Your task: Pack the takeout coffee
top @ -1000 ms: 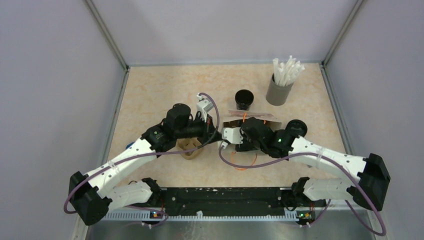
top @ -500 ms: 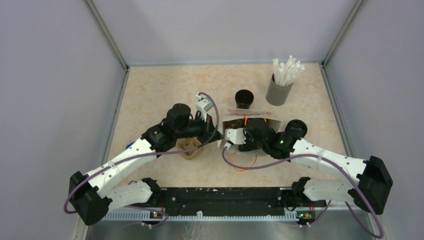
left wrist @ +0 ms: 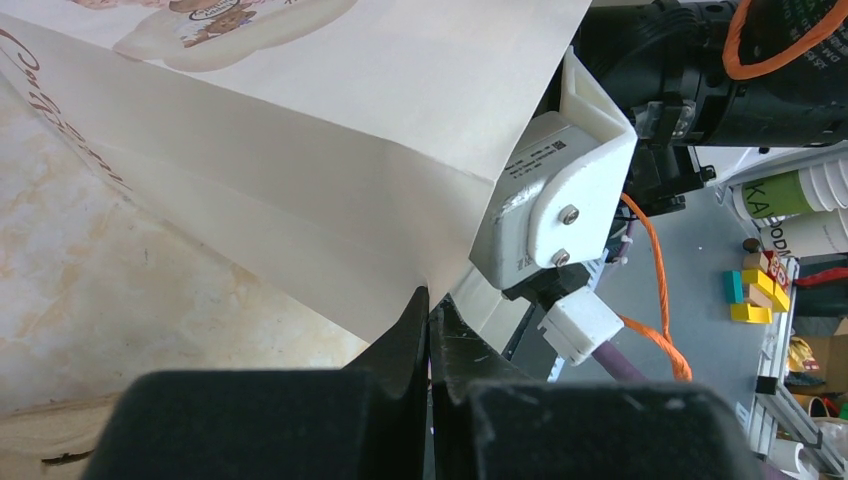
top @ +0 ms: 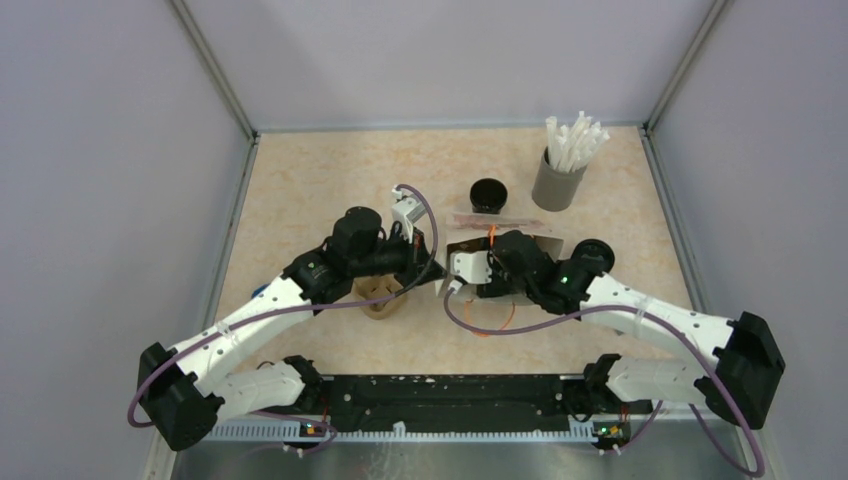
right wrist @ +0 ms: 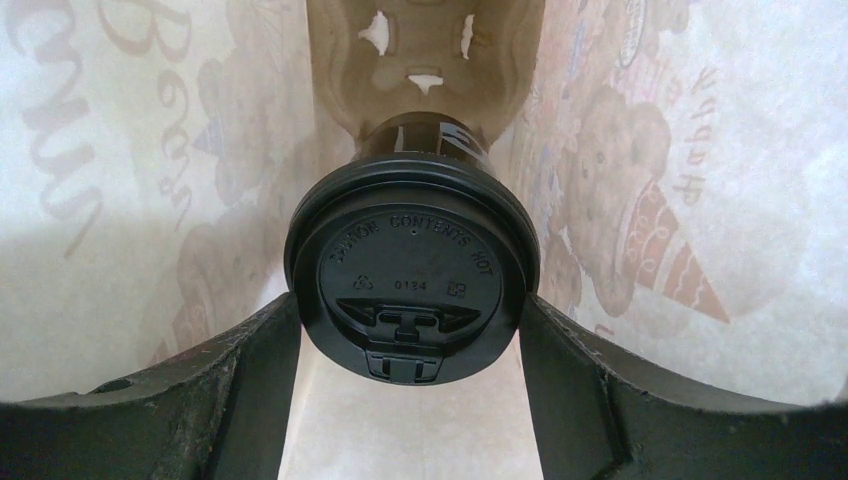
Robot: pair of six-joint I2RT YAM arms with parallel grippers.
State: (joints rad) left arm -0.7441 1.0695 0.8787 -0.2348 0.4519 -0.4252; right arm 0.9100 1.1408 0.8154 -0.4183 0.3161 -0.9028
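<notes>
The bag (right wrist: 700, 150) is thin matt paper, printed and slightly see-through. The lid (right wrist: 412, 275) is black plastic, smooth with a dull sheen. The tray (right wrist: 425, 45) is rough brown pulp. The tabletop (left wrist: 80, 270) is smooth, marbled beige.

Two cups (top: 488, 195) (right wrist: 412, 290), two carriers (top: 380, 300) (right wrist: 425, 50), one bag (left wrist: 300, 180), one straw holder (top: 556, 185)
</notes>
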